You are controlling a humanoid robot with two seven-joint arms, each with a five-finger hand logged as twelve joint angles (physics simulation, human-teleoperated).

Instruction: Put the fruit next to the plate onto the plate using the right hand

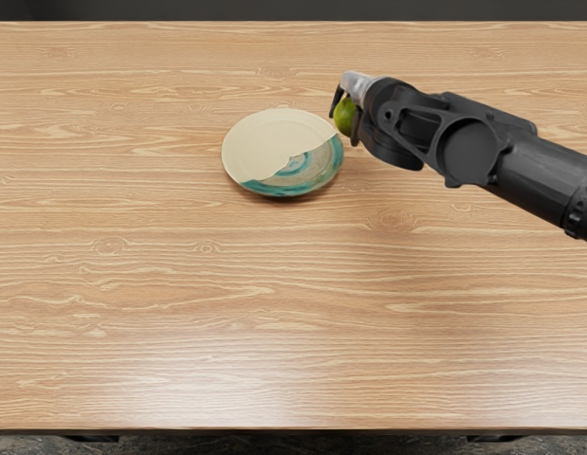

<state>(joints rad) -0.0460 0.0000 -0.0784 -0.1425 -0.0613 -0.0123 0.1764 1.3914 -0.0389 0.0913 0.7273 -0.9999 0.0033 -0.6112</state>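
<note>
"Reaching in from the picture's right edge, the right arm [483, 152] lies low across the far part of the table [274, 313]. Do you see where the right hand [350, 106] ends up?"

"Just off the plate's upper right rim. The plate [274, 142] sits a little behind the middle of the wooden top, cream over most of its face with a teal swirl toward its near right side."

"And the fruit [344, 117]?"

"A small green one, in the hand. Only a part of it shows, because the dark palm covers its right side. It is just beside the plate's rim, outside it, not on the plate."

"Is the hand clasping it or only near it?"

"Clasping, as far as I can see. The dark fingers [337, 98] curl over the fruit's left side and top, another comes round below it, and the green shows between them."

"Is the fruit lifted or resting on the wood?"

"I cannot tell from this angle, since the hand hides its underside."
</note>
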